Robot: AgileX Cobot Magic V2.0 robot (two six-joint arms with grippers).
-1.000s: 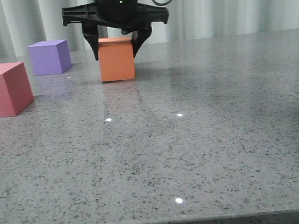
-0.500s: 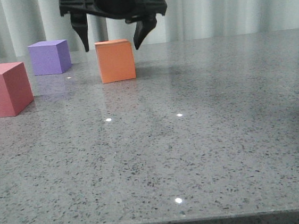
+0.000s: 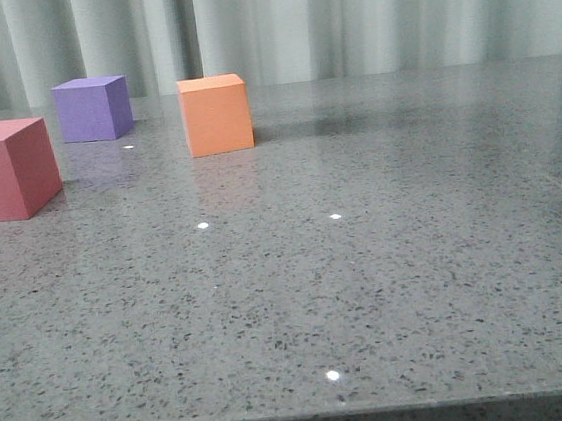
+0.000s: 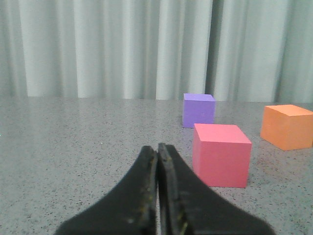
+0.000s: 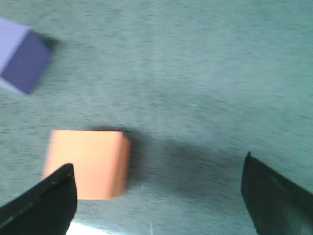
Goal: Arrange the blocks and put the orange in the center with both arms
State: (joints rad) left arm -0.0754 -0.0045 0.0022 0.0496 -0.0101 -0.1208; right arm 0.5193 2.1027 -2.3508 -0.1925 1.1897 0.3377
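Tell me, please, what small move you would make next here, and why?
Probably send the left gripper, fingers shut, toward the red-pink cube after opening. The orange cube stands free on the table, the right gripper open above it. In the front view the red-pink cube sits nearer than the purple cube, so no row flanks the orange one.

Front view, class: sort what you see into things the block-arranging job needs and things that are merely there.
Part of the job:
- orange cube
- purple cube
- red-pink cube
- left gripper, fingers shut
- right gripper, fingers open

Merely there:
- grey table
- pale curtain
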